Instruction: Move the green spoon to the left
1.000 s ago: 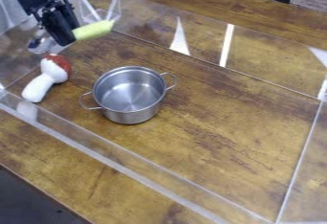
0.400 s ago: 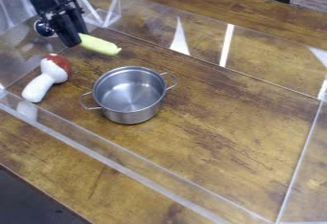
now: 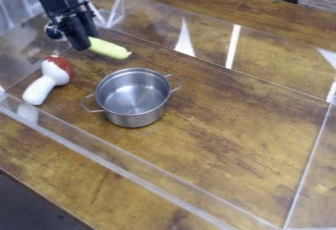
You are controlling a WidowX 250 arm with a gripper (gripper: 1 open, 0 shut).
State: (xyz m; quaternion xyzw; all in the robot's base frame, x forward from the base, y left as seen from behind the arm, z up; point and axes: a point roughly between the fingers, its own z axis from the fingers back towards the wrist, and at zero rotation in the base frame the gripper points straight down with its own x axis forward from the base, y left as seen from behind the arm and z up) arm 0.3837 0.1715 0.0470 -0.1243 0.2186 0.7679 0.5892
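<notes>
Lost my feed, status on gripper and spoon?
Gripper clamped on green spoon, near the table's back-left corner. Mushroom toy just below it, steel pot off to the right. Nothing blocking.

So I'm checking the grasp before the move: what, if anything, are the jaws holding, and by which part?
The gripper appears to hold the green spoon at its bowl end; the yellow-green handle sticks out free toward the right. The contact itself is hidden.

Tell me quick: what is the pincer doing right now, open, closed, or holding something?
Pincer: closed on the near end of the green spoon, whose handle sticks out to the right.
</notes>
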